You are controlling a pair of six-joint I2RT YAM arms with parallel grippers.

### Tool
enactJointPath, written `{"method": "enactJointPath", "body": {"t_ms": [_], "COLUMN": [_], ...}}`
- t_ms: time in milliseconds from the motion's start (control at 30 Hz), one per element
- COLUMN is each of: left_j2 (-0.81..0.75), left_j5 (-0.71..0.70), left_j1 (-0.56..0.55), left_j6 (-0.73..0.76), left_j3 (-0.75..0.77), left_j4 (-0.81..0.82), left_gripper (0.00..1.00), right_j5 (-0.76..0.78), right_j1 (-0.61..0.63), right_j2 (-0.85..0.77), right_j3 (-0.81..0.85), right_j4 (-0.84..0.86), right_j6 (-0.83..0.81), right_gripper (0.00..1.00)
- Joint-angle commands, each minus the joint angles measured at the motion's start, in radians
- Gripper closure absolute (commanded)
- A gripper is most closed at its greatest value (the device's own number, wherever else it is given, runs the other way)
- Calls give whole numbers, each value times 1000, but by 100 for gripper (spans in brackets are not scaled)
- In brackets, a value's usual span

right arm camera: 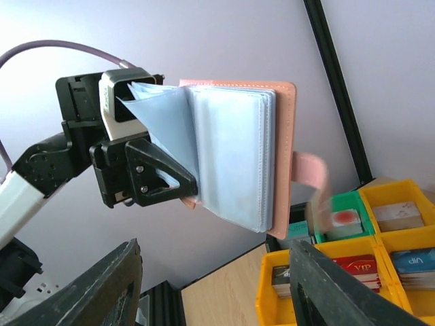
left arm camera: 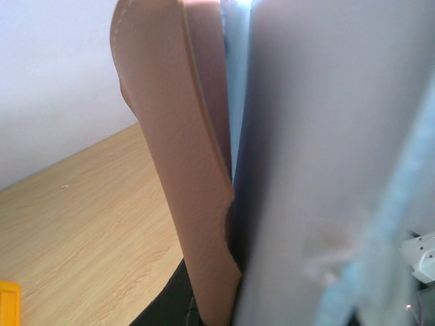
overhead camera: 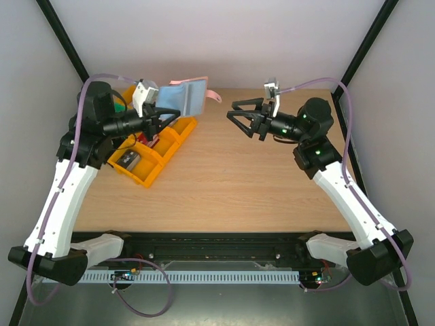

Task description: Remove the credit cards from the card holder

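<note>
Now your left gripper (overhead camera: 158,117) clamps the card holder (right arm camera: 285,122) upright; your open right gripper (overhead camera: 236,115) faces its sleeves (right arm camera: 231,170) from well apart.

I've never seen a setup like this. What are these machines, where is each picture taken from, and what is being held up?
The left arm and right arm are robots bolted to a wooden table. One picture looks down from above and behind; the other two come from a camera on each wrist. The left gripper is shut on the card holder, an open salmon-tan wallet with blue-grey sleeves, held up near the yellow trays. The left wrist camera sees it close up. The right gripper is open and empty, facing it.
</note>
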Motion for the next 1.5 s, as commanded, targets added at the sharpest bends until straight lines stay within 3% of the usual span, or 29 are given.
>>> {"method": "enactJointPath", "body": {"t_ms": [0, 633, 967, 1333, 1467], "left_j2": [-63, -136, -135, -129, -127], "left_j5": [104, 213, 243, 241, 241], "left_j1": [20, 15, 15, 16, 14], "left_j6": [-110, -171, -171, -172, -171], "left_j3": [-62, -138, -144, -155, -160], "left_j4": [112, 204, 213, 217, 220], "left_gripper": [98, 98, 98, 98, 98], "right_j5": [-15, 75, 111, 74, 96], "right_j1": [15, 122, 137, 162, 167], "right_j2": [9, 39, 81, 90, 99], "right_j3": [60, 93, 116, 113, 120], "right_j4": [-9, -14, -38, -41, -45], "right_j6": [-17, -3, -12, -23, -26], "right_gripper": [42, 34, 44, 40, 43]}}
